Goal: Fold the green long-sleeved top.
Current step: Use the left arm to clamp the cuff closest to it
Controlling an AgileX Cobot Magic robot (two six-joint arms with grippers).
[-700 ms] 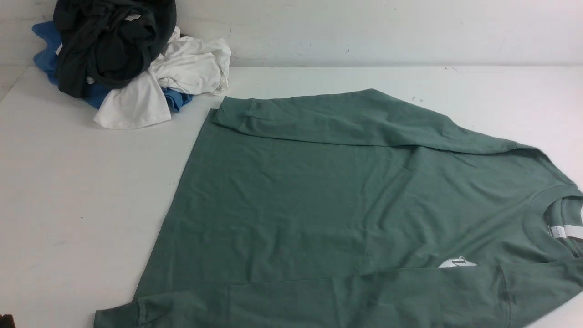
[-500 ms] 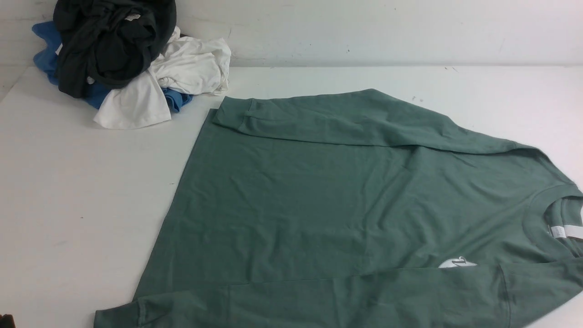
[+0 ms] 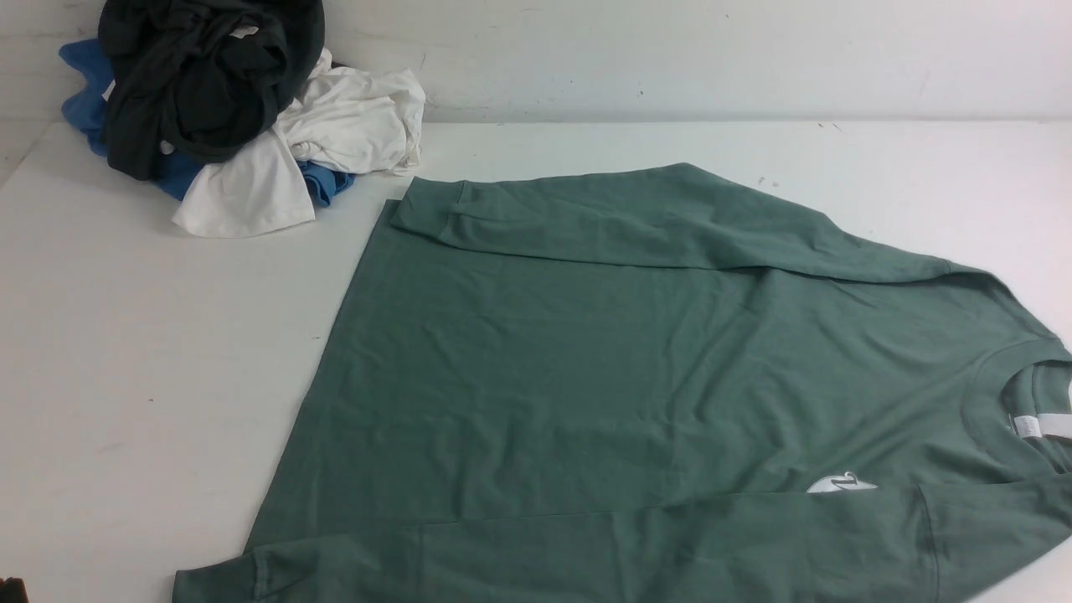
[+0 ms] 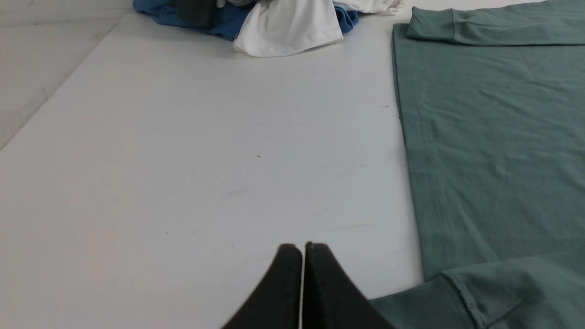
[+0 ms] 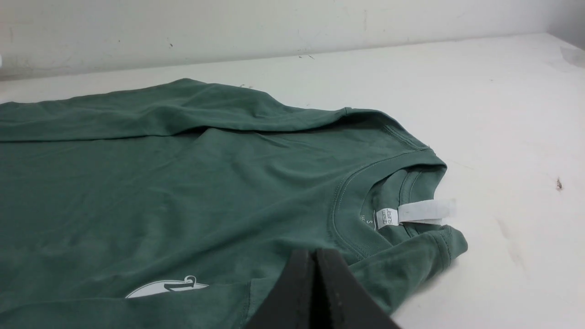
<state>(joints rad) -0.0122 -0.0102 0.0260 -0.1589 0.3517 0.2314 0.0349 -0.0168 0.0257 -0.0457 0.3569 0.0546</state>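
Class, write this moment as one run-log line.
green long-sleeved top: spread flat, sleeves folded in | left gripper: shut, empty | right gripper: shut, empty

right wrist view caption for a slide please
Shut right hand over the green long-sleeved top, laid flat on the white table with both sleeves folded in.

The green long-sleeved top lies spread flat on the white desk, front up, with its hem toward the left and its ribbed collar and white neck label at the right edge of the view. Both sleeves are laid in over the body, the far sleeve along the far edge and the near sleeve along the near edge, where it covers the lower part of the white chest logo. At the far left corner of the desk, against the wall and just beside the top's far hem corner, sits a heap with a black garment on top of a white garment and a blue garment.
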